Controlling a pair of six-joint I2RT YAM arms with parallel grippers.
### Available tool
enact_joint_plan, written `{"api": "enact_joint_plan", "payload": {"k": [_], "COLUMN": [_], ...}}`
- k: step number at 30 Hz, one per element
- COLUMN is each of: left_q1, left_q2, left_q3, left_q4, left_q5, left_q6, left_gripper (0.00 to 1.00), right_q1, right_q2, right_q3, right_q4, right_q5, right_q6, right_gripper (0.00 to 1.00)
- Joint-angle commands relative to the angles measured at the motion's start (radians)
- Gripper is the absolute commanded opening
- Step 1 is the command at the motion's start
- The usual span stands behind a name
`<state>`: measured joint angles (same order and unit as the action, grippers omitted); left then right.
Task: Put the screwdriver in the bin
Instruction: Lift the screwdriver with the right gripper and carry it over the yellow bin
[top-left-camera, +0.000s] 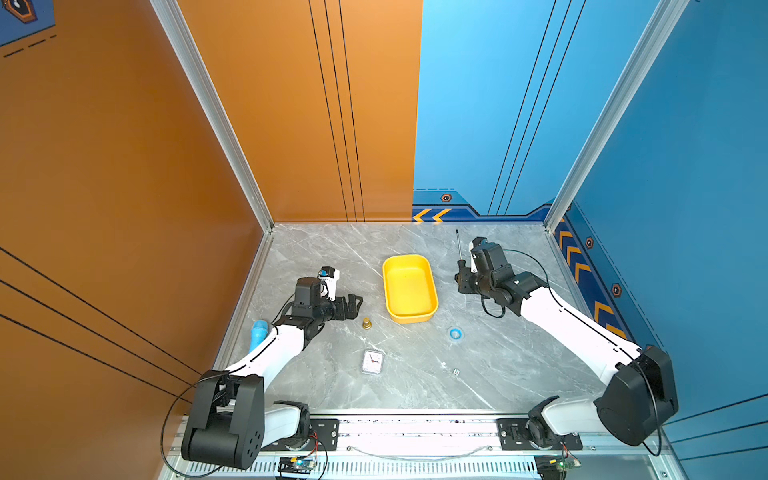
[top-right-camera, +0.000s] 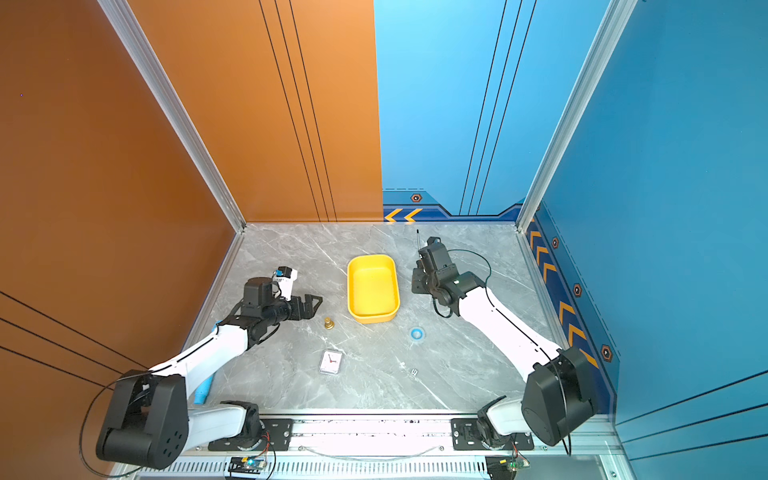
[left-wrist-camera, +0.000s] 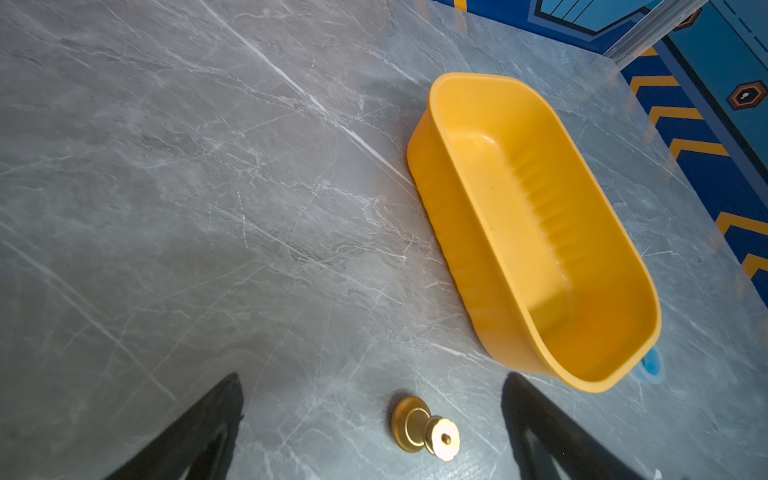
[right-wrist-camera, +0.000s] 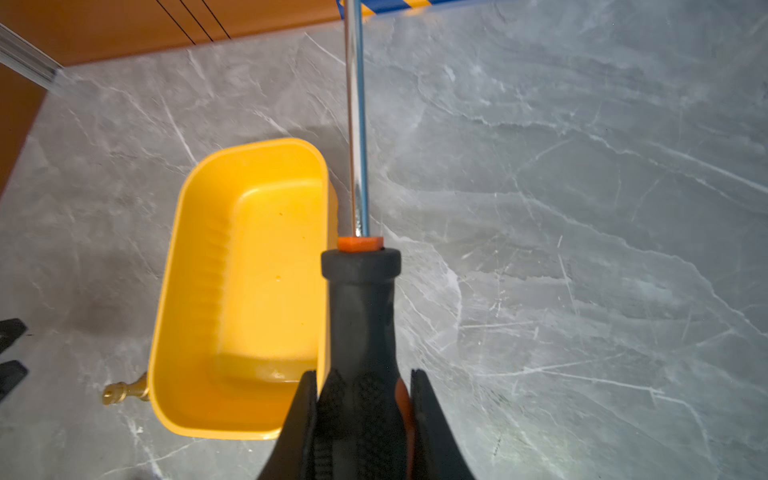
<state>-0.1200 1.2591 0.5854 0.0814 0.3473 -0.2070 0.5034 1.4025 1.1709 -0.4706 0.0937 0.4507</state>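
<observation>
Right wrist view: the right claw (right-wrist-camera: 363, 376) is clenched on the black handle of the screwdriver (right-wrist-camera: 360, 307); its shaft runs alongside the bin (right-wrist-camera: 266, 266), outside the rim; in a top view the shaft points toward the back wall, right of the bin; the left claw (top-left-camera: 355, 305) is released, jaws spread, over the worktop (top-left-camera: 498, 365) left of the bin.

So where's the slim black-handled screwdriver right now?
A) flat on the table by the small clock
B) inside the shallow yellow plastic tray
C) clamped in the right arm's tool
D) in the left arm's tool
C: the right tool is shut on the slim black-handled screwdriver, beside the empty shallow yellow plastic tray.
</observation>
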Motion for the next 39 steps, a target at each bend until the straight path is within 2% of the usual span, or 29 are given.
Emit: {"api": "enact_joint_plan", "payload": {"k": [1, 13, 18, 22, 39], "left_q1": [-0.005, -0.003, -0.002, 0.002, 0.014], "left_q2": [0.012, 0.014, 0.013, 0.011, 0.023], "left_q3": [0.038, 0.038, 0.036, 0.034, 0.03], "left_q4": [-0.001, 0.003, 0.004, 0.013, 0.027], "left_q5": [0.045, 0.057, 0.058, 0.061, 0.089], "left_q6": [0.0, -0.002, -0.009, -0.02, -0.019], "left_gripper": [0.98, 0.98, 0.98, 0.98, 0.98], "right_q1": [0.043, 0.185, 0.241, 0.263, 0.296], "right_q2": [0.01, 0.237, 0.315, 0.369, 0.534], "right_q3": [0.081, 0.318, 0.343, 0.351, 0.416], "right_q4": [-0.08, -0.151, -0.158, -0.18, -0.241], "right_q5": [0.058, 0.05, 0.084, 0.115, 0.147], "right_q6": [0.055, 0.095, 0.149, 0.221, 0.299], "right_gripper": [0.0, 0.0, 0.0, 0.0, 0.0]}}
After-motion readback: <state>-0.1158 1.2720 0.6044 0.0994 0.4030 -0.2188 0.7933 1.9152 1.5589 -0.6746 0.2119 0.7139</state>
